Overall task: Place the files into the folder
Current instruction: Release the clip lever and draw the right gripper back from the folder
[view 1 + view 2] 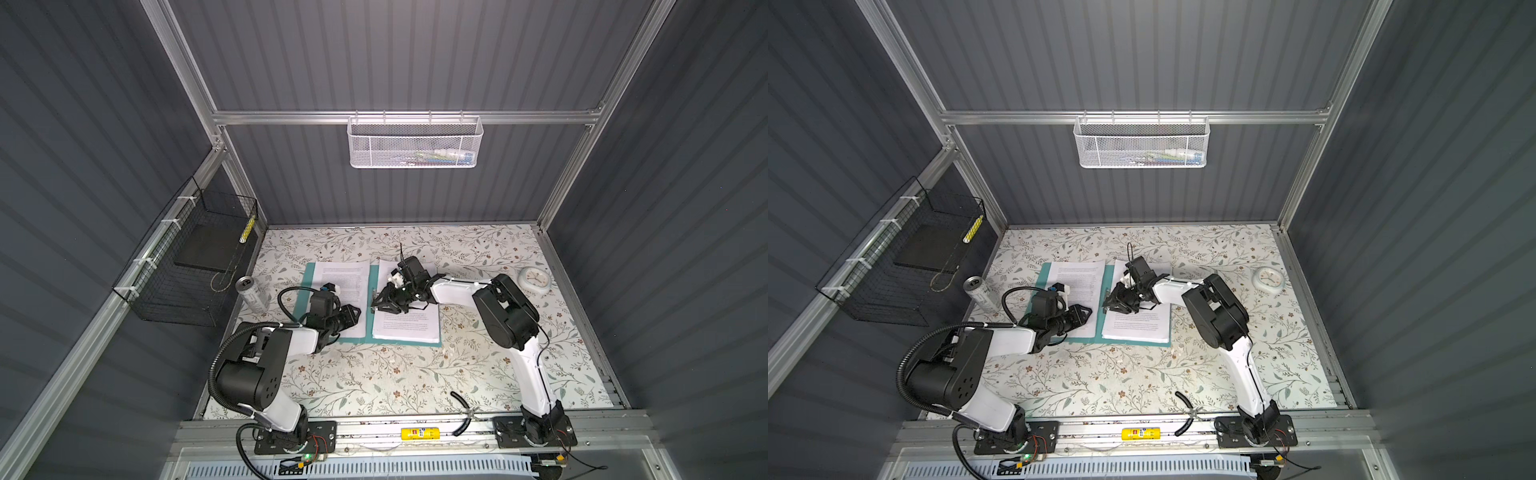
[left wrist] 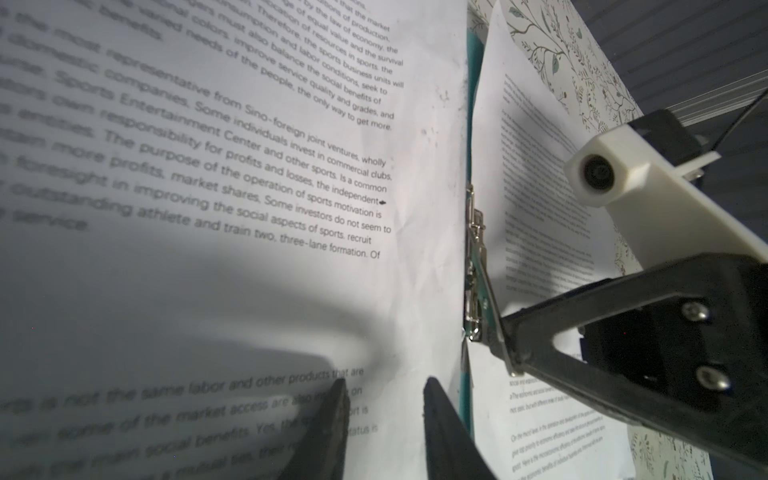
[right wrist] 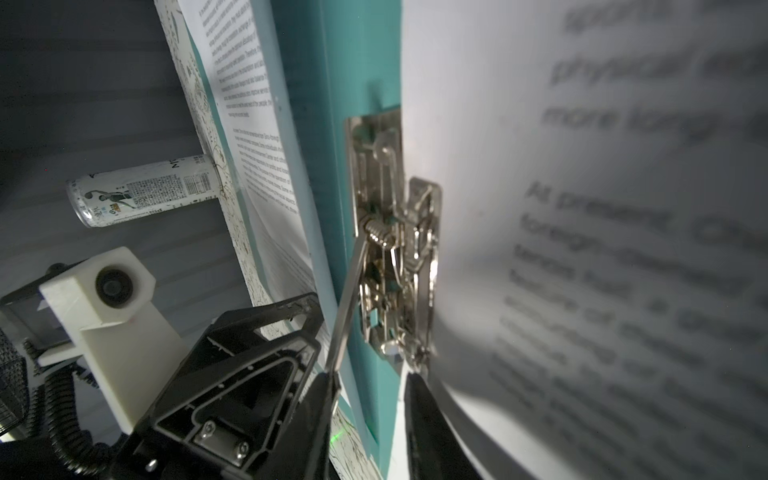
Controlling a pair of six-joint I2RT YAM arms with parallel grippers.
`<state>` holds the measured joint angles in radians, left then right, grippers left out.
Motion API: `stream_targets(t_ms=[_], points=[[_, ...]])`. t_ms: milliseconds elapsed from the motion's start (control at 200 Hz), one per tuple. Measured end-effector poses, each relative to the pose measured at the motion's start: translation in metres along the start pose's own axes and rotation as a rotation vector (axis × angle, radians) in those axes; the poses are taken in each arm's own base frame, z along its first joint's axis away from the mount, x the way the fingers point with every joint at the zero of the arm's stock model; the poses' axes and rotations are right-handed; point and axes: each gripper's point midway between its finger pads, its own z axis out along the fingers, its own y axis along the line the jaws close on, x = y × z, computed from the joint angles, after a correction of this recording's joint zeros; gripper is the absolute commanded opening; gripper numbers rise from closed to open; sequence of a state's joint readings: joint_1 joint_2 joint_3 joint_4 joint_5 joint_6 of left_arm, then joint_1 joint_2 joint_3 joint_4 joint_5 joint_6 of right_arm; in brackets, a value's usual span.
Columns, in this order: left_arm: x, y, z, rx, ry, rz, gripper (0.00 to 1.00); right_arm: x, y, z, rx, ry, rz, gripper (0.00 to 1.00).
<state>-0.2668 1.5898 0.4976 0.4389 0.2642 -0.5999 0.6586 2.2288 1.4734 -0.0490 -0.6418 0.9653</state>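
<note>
Top views: folder (image 1: pixel 373 274) lies open on the table (image 1: pixel 374 374), files (image 1: pixel 345 278) on both covers.
In both top views the left gripper (image 1: pixel 353 309) sits over the left-hand files and the right gripper (image 1: pixel 374 306) is at the spine. Left wrist: left jaws stand apart above the printed files, nothing between them; the clip (image 2: pixel 473 257) is just beside. Right wrist: right jaws released and parted at the clip's end, one finger touching its lever (image 3: pixel 347 299), which angles off the cover; the right-hand files' edge meets the clip.

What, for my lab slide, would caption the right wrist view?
Open right gripper at the teal folder's metal clip, its lever lifted, files lying on both covers.
</note>
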Motion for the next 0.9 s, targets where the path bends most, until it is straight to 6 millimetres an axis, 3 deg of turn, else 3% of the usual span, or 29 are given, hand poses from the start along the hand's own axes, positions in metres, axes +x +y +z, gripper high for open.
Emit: stream_targets(t_ms=[100,525,731,901], points=[[-0.001,0.0,-0.001,-0.01,0.004,-0.002,0.33,0.0,-0.015,-0.007,0.046,-0.002,0.025,0.32],[0.003,0.012,-0.018,-0.133,0.051,-0.03,0.35,0.002,-0.021,-0.019,0.052,-0.011,0.032,0.31],[0.001,0.015,-0.021,-0.179,0.07,-0.039,0.39,0.0,-0.005,-0.037,0.005,-0.017,0.02,0.31],[-0.014,0.006,-0.027,-0.184,0.053,-0.026,0.46,-0.004,0.007,-0.073,-0.024,-0.068,0.006,0.32]])
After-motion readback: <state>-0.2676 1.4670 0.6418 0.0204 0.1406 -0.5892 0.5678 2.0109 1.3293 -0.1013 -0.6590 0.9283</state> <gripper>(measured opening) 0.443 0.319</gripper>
